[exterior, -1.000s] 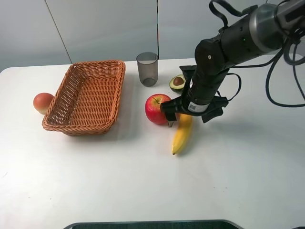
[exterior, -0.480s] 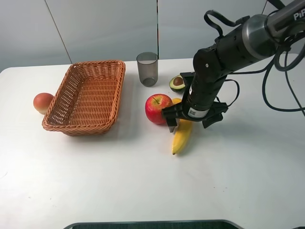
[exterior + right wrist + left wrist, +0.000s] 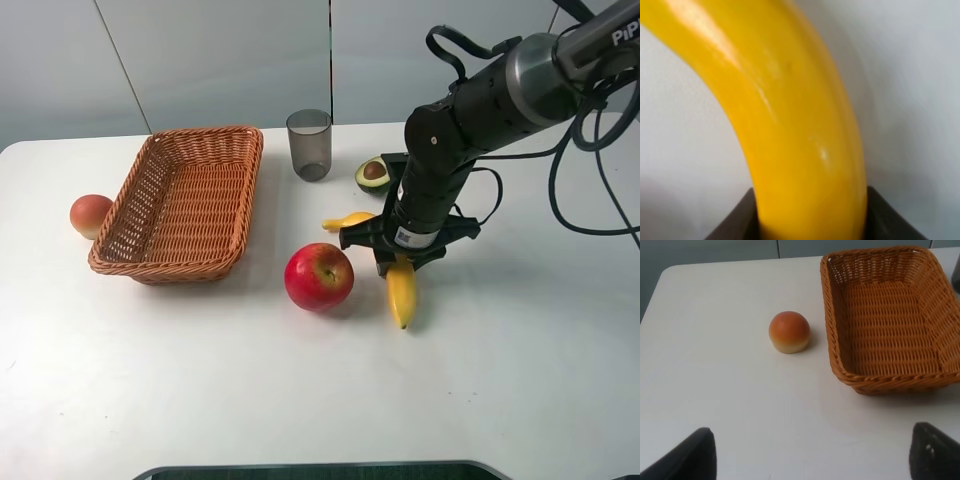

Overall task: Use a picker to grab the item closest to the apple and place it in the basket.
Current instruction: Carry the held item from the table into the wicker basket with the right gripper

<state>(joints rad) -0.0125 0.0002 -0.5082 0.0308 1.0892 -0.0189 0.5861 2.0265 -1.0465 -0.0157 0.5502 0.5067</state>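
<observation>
A red apple [image 3: 319, 277] rests on the white table, front left of the yellow banana [image 3: 401, 287]. The banana lies curved on the table, one end [image 3: 344, 221] pointing toward the basket. My right gripper [image 3: 396, 264] is down on the banana's middle. In the right wrist view the banana [image 3: 790, 115] fills the frame and the dark fingers [image 3: 737, 220] hug both its sides, so the right gripper [image 3: 812, 217] is shut on it. The wicker basket [image 3: 228, 262] stands at the left with nothing in it. My left gripper [image 3: 815, 460] hovers open near the basket [image 3: 880, 382].
A grey cup [image 3: 309, 144] stands behind the apple and a halved avocado [image 3: 372, 174] lies just behind my right arm. An orange-pink round fruit [image 3: 90, 214] sits left of the basket, also in the left wrist view [image 3: 789, 332].
The apple has rolled forward and left, away from the banana. The banana has swung round, one end now pointing left. My right gripper has lowered and closed around it.
</observation>
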